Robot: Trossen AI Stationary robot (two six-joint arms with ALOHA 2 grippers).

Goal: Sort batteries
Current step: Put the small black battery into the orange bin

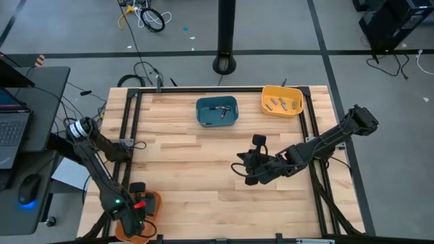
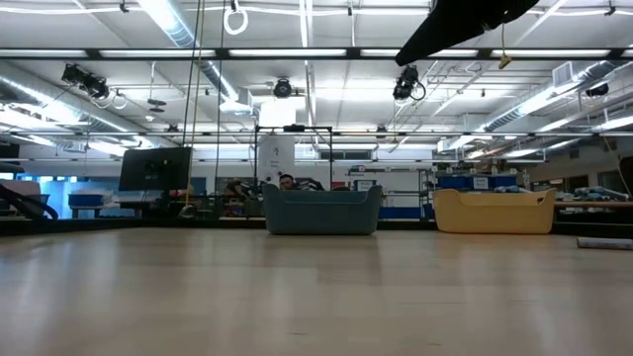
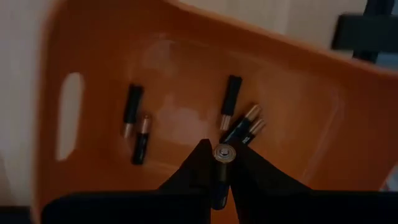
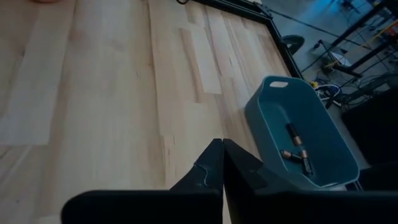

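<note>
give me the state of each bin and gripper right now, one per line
left gripper: shut on a battery, above the orange bin
right gripper: shut, empty, over bare table
orange bin: holds loose batteries
blue bin: holds a few batteries
yellow bin: holds several batteries

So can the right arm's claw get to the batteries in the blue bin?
Probably yes. The right claw is shut and empty over bare wood, and the blue bin is open-topped with its batteries uncovered and nothing between.

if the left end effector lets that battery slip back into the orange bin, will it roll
Probably: the battery is a smooth round cylinder, so it likely rolls sideways. The orange bin has raised walls that should contain it. It may stop against the loose batteries nearby.
</note>
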